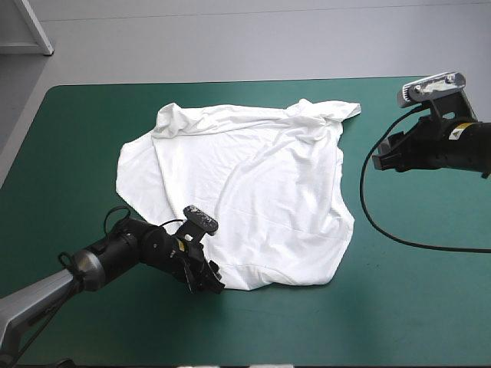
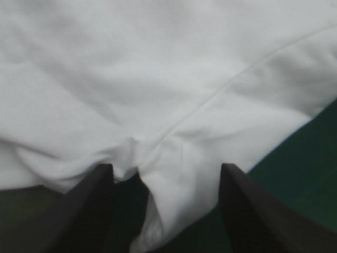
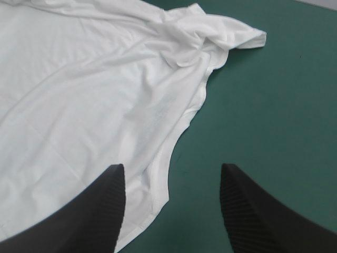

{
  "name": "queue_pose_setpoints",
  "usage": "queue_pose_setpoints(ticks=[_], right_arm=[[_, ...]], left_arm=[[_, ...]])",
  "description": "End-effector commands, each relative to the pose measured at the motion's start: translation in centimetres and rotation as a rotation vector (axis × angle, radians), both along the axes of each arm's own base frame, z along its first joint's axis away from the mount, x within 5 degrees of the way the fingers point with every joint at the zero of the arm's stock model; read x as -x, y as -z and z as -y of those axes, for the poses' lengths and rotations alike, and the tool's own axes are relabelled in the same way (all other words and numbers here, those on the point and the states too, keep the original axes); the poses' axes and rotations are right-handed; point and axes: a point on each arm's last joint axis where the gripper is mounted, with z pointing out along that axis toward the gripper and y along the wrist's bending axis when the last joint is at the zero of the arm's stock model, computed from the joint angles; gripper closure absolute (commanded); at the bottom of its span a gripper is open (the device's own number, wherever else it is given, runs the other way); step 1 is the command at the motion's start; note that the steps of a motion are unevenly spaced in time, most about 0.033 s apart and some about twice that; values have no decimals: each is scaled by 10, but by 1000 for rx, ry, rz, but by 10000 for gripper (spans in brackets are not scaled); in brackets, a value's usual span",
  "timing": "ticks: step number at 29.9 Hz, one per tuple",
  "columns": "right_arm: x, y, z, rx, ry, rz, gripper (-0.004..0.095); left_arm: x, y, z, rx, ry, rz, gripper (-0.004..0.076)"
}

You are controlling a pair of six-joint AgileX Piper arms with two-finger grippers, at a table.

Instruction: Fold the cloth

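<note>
From the high view, the white T-shirt (image 1: 238, 199) lies spread across the middle of the desk (image 1: 430, 307), mostly flat, with its far edge rumpled and one sleeve (image 1: 337, 111) bunched at the far right corner. The left end effector (image 1: 207, 280) sits low at the garment's near hem, toward its left corner. The right end effector (image 1: 383, 157) hangs off to the right, well apart from the cloth. In the left wrist view, its black fingers (image 2: 89, 211) stand wide apart, with nothing clamped. A puckered fold of the hem (image 2: 158, 174) sits between them and bare teal-green cover shows on either side. In the right wrist view, that end effector is likewise spread open and empty. The T-shirt's side edge curves in just ahead of one finger, and the crumpled sleeve lies farther ahead. The main risk I see is a poor pinch on the left. The hem there is gathered rather than flat, so closing on it could catch only one layer or a loose pucker. The cloth might then slip free when lifted, or drag the whole shirt askew. With the right side unheld, a one-sided pull would probably skew the spread and add wrinkles. The bunched sleeve, left as it is, could end up trapped inside the fold and make a lumpy bundle.
</note>
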Motion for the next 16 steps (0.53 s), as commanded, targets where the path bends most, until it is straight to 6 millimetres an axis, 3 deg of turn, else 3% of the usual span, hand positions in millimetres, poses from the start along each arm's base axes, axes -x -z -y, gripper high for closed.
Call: queue_pose_setpoints(ticks=[1, 2, 4, 7, 12, 16], right_arm=[[-7, 4, 1, -34, 15, 113, 399], [-13, 11, 0, -42, 18, 107, 399], [-24, 26, -1, -53, 19, 90, 399], [-45, 46, -6, -82, -4, 33, 399], [-82, 77, -11, -124, -18, -38, 399], [-116, 82, -9, -83, 1, 63, 399]], left_arm=[[-6, -2, 6, 28, -9, 31, 302], [-8, 1, 7, 21, -9, 23, 319], [-9, 6, 8, 12, -11, 12, 432], [-10, 10, 9, 1, 2, 5, 706], [-9, 10, 8, -10, 19, -5, 705], [-7, 11, 8, -19, 21, -31, 705]])
